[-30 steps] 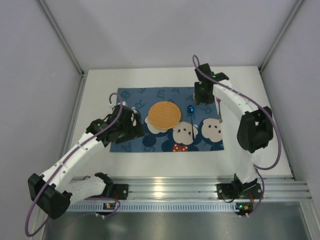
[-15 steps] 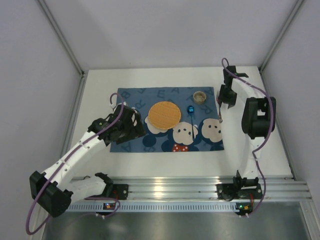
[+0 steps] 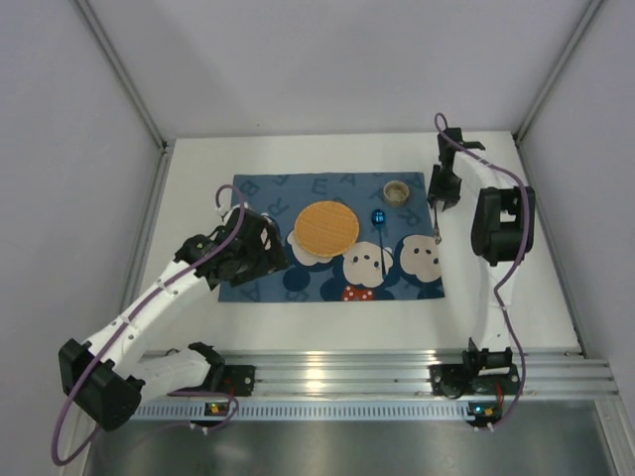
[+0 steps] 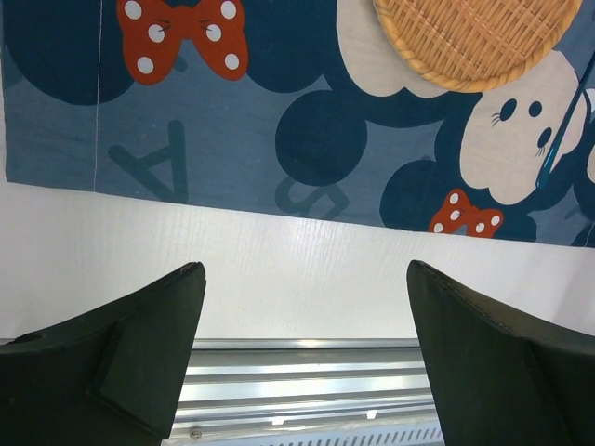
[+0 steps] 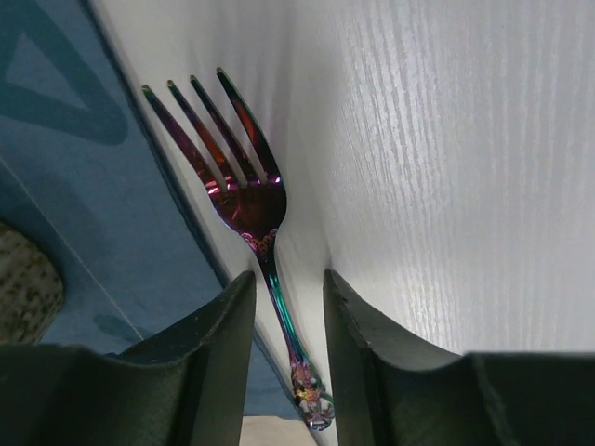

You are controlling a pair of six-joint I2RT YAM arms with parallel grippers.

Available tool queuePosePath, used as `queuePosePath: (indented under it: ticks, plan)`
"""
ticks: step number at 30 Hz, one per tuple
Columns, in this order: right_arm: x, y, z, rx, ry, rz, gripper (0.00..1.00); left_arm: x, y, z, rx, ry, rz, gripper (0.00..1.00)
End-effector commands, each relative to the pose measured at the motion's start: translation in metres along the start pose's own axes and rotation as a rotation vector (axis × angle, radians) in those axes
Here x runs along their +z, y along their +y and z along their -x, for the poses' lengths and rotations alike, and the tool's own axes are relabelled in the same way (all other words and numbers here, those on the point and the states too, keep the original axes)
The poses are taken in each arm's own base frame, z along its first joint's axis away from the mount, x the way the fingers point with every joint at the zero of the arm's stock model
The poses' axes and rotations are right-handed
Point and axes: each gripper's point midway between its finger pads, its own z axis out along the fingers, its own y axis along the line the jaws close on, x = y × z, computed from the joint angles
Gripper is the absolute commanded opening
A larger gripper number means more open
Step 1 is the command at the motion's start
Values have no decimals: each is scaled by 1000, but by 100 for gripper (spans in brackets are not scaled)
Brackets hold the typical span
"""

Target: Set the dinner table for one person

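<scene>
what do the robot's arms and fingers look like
The left arm and right arm both have white links with chunky black joints, and a thin purple cable loops along each. The left gripper and right gripper each carry two matte black, wedge-shaped fingers.

blue cloth placemat (image 3: 327, 188): lies flat; printed with cartoon mouse faces, red dotted bows and letters. round woven tray (image 3: 325, 227): on the placemat, left of centre. blue spoon (image 3: 378, 220): on the placemat, just right of the tray, bowl end toward the far side. small round bowl (image 3: 397, 190): near the placemat's far right corner. iridescent fork (image 5: 251, 200): lies along the placemat's right edge. aluminium rail (image 3: 347, 372): runs along the near side.
</scene>
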Motion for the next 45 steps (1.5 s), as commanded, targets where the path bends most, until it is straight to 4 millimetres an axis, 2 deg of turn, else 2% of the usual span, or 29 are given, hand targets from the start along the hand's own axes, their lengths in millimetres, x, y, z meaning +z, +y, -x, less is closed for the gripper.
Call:
queuePosePath:
  ticks: [1,4,8,12,14,16,17,18,19,20,22,23,25,26,28,29,30,31,32,33,34,35,36,37,39,40,42,43,45]
  plan:
    - [12,1,-2,-4,24,-15,35,1,1,0,-11,-5,17,95]
    - [20,1,-5,-7,40,-24,25,3,0,1,-5,1,20,95]
    - [24,-1,-4,-8,43,-33,0,5,-4,3,8,12,21,95]
    - [8,-9,9,-8,0,-56,0,6,-11,10,32,8,16,95]
    - [-14,-25,21,-17,-49,-144,0,5,-15,13,37,1,10,95]
    - [-35,-31,31,-21,-97,-186,0,5,-18,16,47,-1,2,95]
    - [-56,-34,40,-16,-149,-203,0,4,-19,16,50,0,-1,95]
    - [-67,-35,45,-14,-177,-208,0,3,-22,19,57,-8,-12,95]
    - [-78,-36,48,-15,-196,-213,0,3,-23,20,61,-8,-15,95]
    - [-98,-32,54,-14,-240,-198,0,3,-24,21,65,-10,-19,95]
    - [-123,-21,59,-11,-285,-155,0,0,-27,25,78,-21,-29,95]
    - [-143,-1,58,-27,-312,-81,0,-2,-28,27,81,-29,-32,95]
    - [-167,31,55,-40,-341,34,0,-6,-30,33,88,-54,-40,95]
    - [-189,68,44,-51,-338,185,0,-10,-31,36,92,-69,-48,95]
    - [-206,115,28,-44,-314,395,0,-14,-28,41,89,-98,-40,95]
    - [-229,156,6,-30,-264,569,0,-19,-27,44,90,-114,-43,96]
    - [-227,175,-10,-25,-218,628,0,-24,-26,46,86,-128,-44,96]
    - [-232,197,-13,-28,-225,691,0,-28,-22,50,79,-149,-27,96]
    - [-244,227,-29,-53,-197,750,0,-36,-16,50,69,-161,-20,96]
    - [-246,245,-37,-66,-177,780,0,-41,-13,51,58,-174,-13,96]
    - [-234,267,-51,-86,-107,817,0,-47,-4,54,46,-201,16,96]
    - [-242,290,-65,-95,-71,868,0,-58,3,53,25,-217,18,96]
    - [-245,309,-66,-101,-76,926,0,-64,9,53,13,-232,27,96]
    - [-240,330,-83,-120,-28,971,0,-70,16,55,2,-256,43,97]
    - [-241,355,-88,-91,-17,1035,0,-87,31,51,-28,-285,50,98]
    - [-228,369,-99,-92,14,1032,0,-92,36,49,-37,-295,52,98]
    - [-224,385,-103,-65,35,1043,0,-104,50,43,-63,-309,58,98]
    - [-206,392,-110,-60,62,1023,0,-107,55,40,-71,-308,61,98]
    - [-201,408,-120,-62,77,1028,0,-115,63,34,-111,-317,51,98]
